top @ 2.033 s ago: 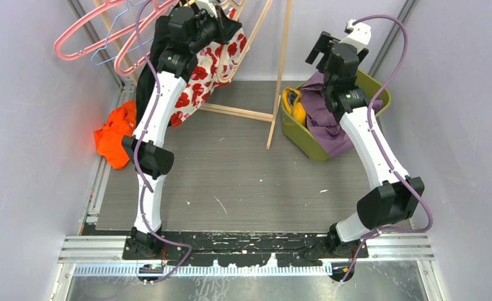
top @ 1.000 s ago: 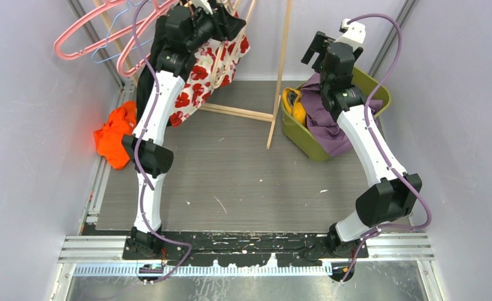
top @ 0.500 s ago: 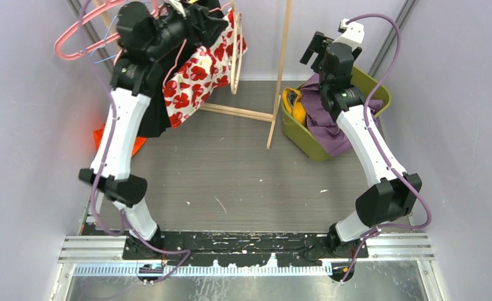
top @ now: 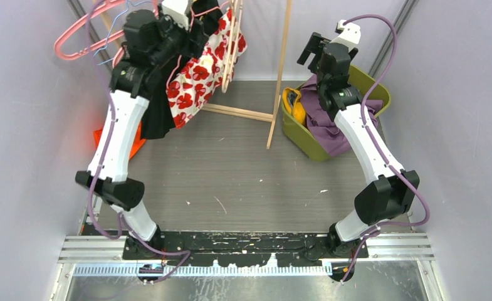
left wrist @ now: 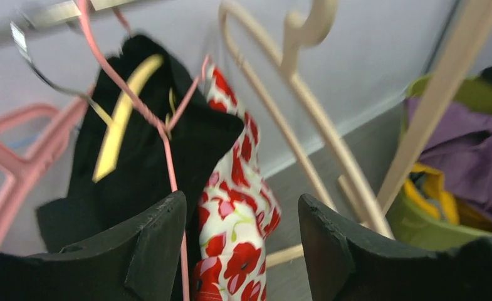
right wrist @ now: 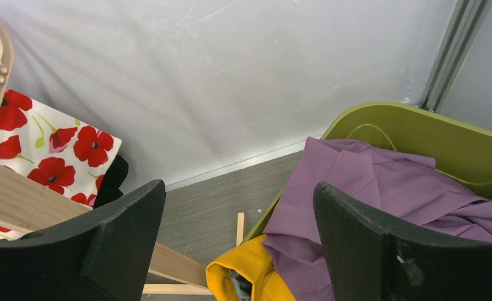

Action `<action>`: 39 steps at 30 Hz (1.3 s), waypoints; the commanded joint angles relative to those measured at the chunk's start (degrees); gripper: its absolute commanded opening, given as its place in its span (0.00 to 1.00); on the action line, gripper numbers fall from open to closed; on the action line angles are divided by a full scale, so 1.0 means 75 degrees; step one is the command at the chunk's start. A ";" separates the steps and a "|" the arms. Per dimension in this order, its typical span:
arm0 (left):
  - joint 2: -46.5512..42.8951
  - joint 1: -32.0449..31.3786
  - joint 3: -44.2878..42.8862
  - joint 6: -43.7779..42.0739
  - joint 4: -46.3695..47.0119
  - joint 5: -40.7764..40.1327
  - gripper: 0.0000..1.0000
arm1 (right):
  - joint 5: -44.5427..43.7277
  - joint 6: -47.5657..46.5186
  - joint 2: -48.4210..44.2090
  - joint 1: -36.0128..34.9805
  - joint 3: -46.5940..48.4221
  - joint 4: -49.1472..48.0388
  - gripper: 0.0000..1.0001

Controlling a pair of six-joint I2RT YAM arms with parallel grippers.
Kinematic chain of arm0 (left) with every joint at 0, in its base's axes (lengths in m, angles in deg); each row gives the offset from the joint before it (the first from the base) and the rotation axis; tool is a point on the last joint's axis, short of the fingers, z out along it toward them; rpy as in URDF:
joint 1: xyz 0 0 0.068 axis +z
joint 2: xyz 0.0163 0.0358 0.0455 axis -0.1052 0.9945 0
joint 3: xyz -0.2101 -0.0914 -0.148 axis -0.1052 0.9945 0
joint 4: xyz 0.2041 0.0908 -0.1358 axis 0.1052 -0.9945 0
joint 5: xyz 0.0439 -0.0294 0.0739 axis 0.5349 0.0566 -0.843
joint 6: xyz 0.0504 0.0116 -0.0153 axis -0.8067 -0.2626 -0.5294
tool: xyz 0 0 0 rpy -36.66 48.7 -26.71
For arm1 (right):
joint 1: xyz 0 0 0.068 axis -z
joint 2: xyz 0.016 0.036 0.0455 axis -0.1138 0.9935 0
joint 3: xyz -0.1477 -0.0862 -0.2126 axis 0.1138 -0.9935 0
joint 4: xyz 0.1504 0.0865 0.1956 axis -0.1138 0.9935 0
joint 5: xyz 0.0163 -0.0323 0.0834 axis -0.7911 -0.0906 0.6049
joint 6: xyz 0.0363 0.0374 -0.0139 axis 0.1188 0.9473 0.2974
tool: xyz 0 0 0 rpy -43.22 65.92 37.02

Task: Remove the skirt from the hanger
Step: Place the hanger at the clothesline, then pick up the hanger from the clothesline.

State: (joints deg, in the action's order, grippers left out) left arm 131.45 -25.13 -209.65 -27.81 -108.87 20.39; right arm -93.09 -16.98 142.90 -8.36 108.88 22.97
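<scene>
Up at the far-left rail, left gripper has its jaws apart with nothing pinched. Thin pink wire hanger runs down right against the inner face of its left finger.

Risks:
- Closing now likely catches wire, not cloth, and a pull then drags the hanger off the rail.
- Black garment touches the skirt on its left, so a wide bite takes both.
- Cream plastic hanger hangs just right of the skirt and could snag a finger.

White skirt with red poppy print hangs in loose vertical folds off the far-left rail, between the black garment and the cream hanger. It seems to hang from the pink wire, but I can't tell how it's attached. Cloth looks light and limp.

Right gripper is spread wide and empty, well apart from the skirt, above the olive-green plastic bin.
</scene>
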 commanded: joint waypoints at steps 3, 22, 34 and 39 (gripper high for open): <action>0.0705 0.0068 -0.0315 -0.0461 -0.0405 -0.1184 0.65 | -0.0052 -0.0169 -0.0190 -0.0044 0.0123 -0.0447 0.92; 0.1674 0.0637 -0.1508 -0.0219 0.0234 -0.0186 0.66 | -0.0202 -0.0292 0.0027 -0.0030 0.0184 -0.0433 0.92; 0.2246 0.1530 -0.1780 0.1864 0.1504 0.2347 0.65 | -0.0266 -0.0258 0.0224 -0.0034 0.0122 -0.0535 0.92; 0.2569 0.1549 -0.1834 0.2506 0.1966 0.3141 0.63 | -0.0326 -0.0321 0.0293 -0.0009 0.0144 -0.0573 0.92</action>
State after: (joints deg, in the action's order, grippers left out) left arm 149.09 -13.43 -220.84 -14.13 -100.24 36.66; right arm -94.20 -18.75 145.04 -8.36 108.88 22.47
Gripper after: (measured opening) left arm 0.640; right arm 0.920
